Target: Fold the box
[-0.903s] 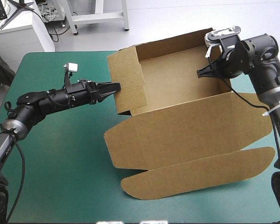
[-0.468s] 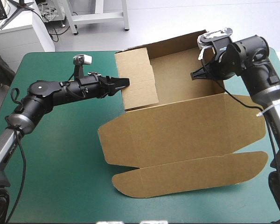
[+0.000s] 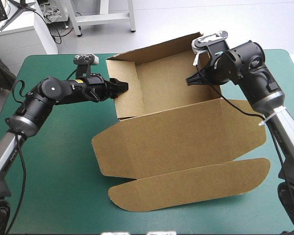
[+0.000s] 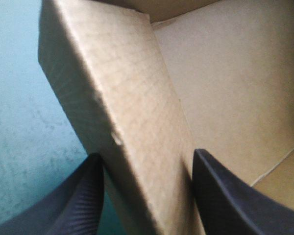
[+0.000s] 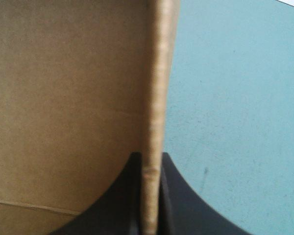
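Centrally logged the box (image 3: 186, 142), brown board, on the table (image 3: 54, 161) with the teal-green cover, tray part toward the far edge and lid part toward the near edge. Found the tray open, with far wall, left wall and right wall raised. Noted the lid spread out from the tray's near side, with a short flap at each end and a long round-ended flap along its nearest border; could not tell whether flat on the cover or slightly lifted. Entered the left gripper (image 3: 121, 88) at the tray's left wall, reaching in over the table's left part. Saw in the left wrist view its black fingers (image 4: 215, 196) set one on each side of that wall, the outer over the cover and the inner over the tray's inside, with the gap wider than the board: not clamped on the box. Entered the right gripper (image 3: 190, 81) at the tray's right wall, reaching in from the table's right side. Saw in the right wrist view its fingers all but meeting, with the wall's thin edge pinched between them, brown inner face on one side and bare teal-green cover on the other.
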Motion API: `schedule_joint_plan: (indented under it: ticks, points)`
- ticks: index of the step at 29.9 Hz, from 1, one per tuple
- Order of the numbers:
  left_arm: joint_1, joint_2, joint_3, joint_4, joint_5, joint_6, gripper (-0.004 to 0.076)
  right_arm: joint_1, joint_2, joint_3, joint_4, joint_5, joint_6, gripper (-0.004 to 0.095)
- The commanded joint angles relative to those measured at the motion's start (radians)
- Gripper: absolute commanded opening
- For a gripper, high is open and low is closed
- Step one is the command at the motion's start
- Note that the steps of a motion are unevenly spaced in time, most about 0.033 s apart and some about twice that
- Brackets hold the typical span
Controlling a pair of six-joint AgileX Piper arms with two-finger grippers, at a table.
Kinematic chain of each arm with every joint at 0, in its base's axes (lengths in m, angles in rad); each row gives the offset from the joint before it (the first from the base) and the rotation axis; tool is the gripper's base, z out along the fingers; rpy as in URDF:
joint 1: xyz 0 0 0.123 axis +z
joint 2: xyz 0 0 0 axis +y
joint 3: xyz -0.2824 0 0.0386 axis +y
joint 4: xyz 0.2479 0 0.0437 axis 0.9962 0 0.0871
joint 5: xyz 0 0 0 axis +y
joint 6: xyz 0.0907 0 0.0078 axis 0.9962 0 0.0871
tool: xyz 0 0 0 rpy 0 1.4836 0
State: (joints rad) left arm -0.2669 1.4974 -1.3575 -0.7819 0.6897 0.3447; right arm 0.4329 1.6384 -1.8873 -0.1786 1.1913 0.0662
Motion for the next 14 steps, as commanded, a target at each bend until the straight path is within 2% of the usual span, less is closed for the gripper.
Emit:
schedule_joint_plan:
  ticks: [1,6,12,14]
  points:
    - [-0.042,-0.033,-0.064,0.167,-0.025,-0.174,0.0333,0.037,-0.040,-0.030,0.080,-0.085,0.013,-0.0018]
    - [-0.096,-0.033,-0.081,0.408,-0.025,-0.353,0.0229,0.074,-0.003,-0.030,0.082,-0.085,0.045,-0.0018]
    - [-0.118,-0.033,-0.081,0.494,-0.020,-0.409,-0.0008,0.122,0.049,-0.030,0.081,-0.096,0.079,-0.0018]
    - [-0.118,-0.033,-0.081,0.494,-0.020,-0.412,-0.0010,0.124,0.059,-0.030,0.086,-0.099,0.093,-0.0018]
